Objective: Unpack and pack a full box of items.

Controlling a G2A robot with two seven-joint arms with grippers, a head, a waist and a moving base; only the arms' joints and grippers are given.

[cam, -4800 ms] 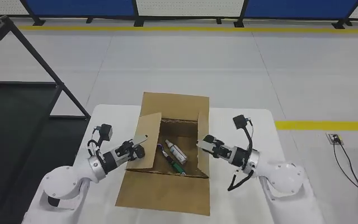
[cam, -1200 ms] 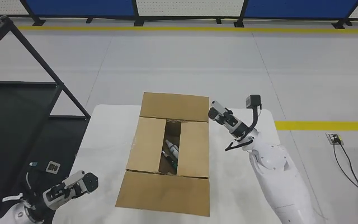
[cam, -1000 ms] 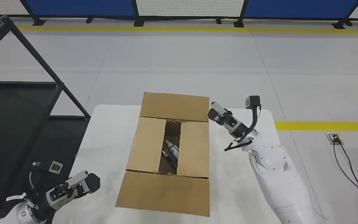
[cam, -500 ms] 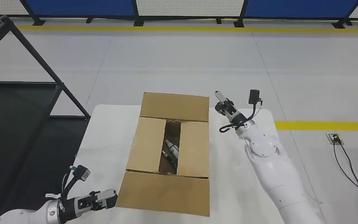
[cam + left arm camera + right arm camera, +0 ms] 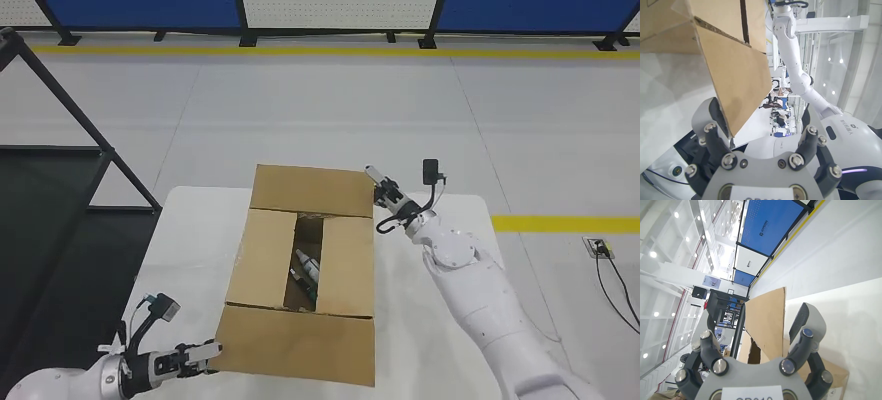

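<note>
Now the box [image 5: 300, 262] is sitting mid-table [image 5: 190, 230] with its mouth facing up. Its two side flaps [image 5: 262, 258], which the arms were holding apart a few seconds ago, are lying folded inward with a narrow gap between them. That suggests the packing half of the job is giving way to closing up, with only the end flaps left to fold.

Both arms have been swinging out to those ends. The left gripper [image 5: 208, 353] is arriving at the left corner of the near flap [image 5: 295, 345], and the right gripper [image 5: 375, 180] is reaching the right corner of the far flap [image 5: 310, 188]. Each claw is standing spread, straddling cardboard without pinching it yet.

With both end flaps still open, the box's long axis is running straight away from the robot, and the gap is lying along that same line. Inside it, a bottle and pens [image 5: 308, 272] are showing, lying roughly lengthwise but tilted a little off it.
</note>
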